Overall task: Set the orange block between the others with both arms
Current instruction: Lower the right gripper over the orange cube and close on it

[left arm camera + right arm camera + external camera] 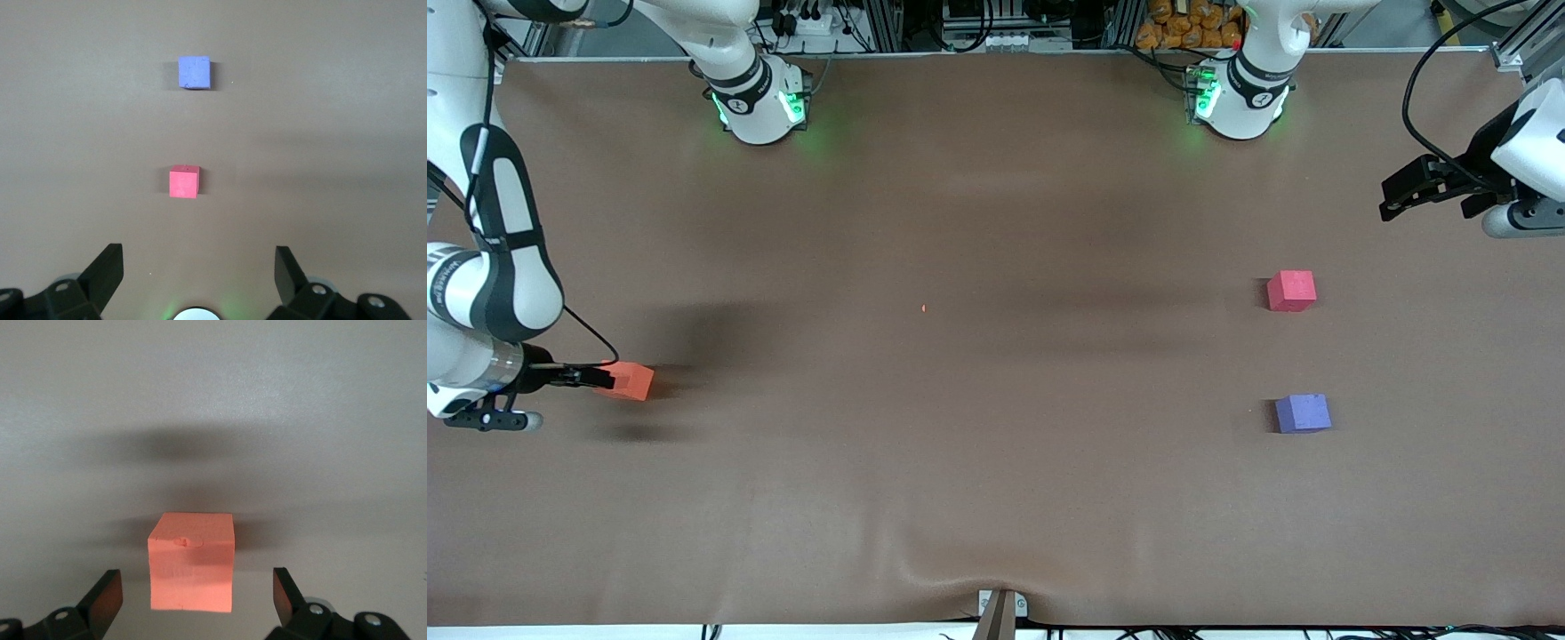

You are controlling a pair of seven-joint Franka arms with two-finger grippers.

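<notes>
The orange block [633, 380] [191, 563] lies on the brown table at the right arm's end. My right gripper [605, 377] [196, 577] is above the block, open, with its fingers not yet down around it. At the left arm's end lie the others: a red-pink cube [1291, 291] [184, 182] and a purple cube [1303, 413] [194, 72], the purple one nearer to the front camera. My left gripper [1392, 200] [199, 255] hangs open and empty over the table's edge at that end, farther from the camera than the red-pink cube.
The brown table cover [996, 462] spreads wide between the orange block and the two cubes. A tiny orange speck [923, 308] lies near the middle. The cover wrinkles over a bracket [1000, 606] at the front edge. Both arm bases [760, 102] [1240, 93] glow green.
</notes>
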